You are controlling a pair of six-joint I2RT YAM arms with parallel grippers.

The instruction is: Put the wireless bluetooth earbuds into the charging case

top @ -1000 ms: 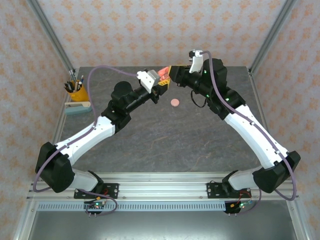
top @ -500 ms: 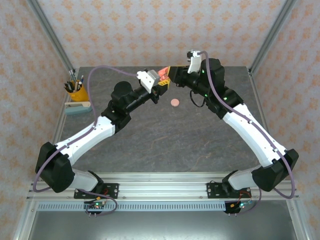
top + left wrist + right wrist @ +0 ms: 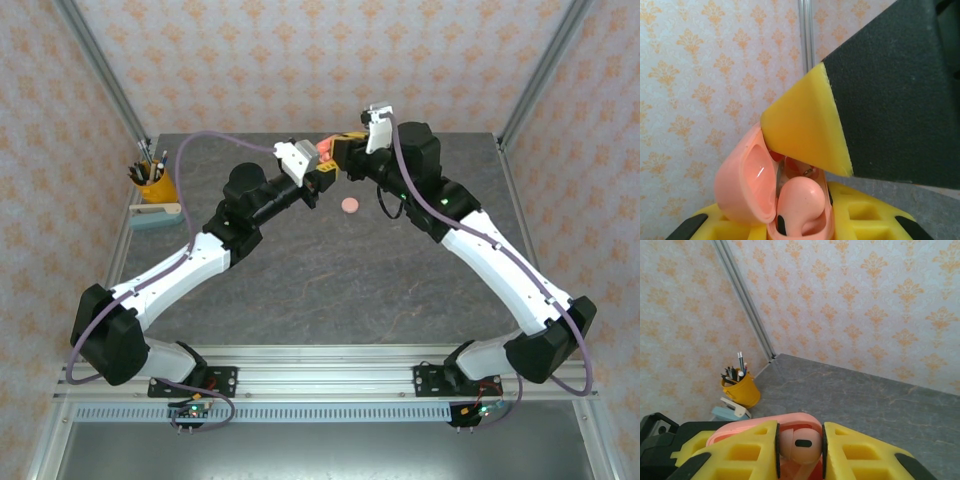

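Note:
My left gripper point(image 3: 320, 168) point(image 3: 795, 222) is shut on the open pink charging case point(image 3: 326, 153) point(image 3: 747, 187) and holds it up over the back of the table. Its lid stands open to the left. One pale-pink earbud point(image 3: 801, 202) sits in the case. My right gripper point(image 3: 344, 152) point(image 3: 800, 445) is shut on another earbud point(image 3: 800, 444), pinched between its yellow fingers point(image 3: 860, 452) right over the case point(image 3: 790, 419). In the left wrist view, a yellow fingertip point(image 3: 805, 127) of the right gripper presses down into the case's mouth.
A small round pink disc point(image 3: 350, 205) lies on the grey table point(image 3: 330, 280) just in front of the grippers. A yellow pen cup point(image 3: 152, 182) point(image 3: 741, 387) and a pale blue stapler point(image 3: 155, 215) point(image 3: 730, 412) stand at the far left edge.
The right wrist has shifted left and closed in on the case held by the left gripper. The left arm has stayed still.

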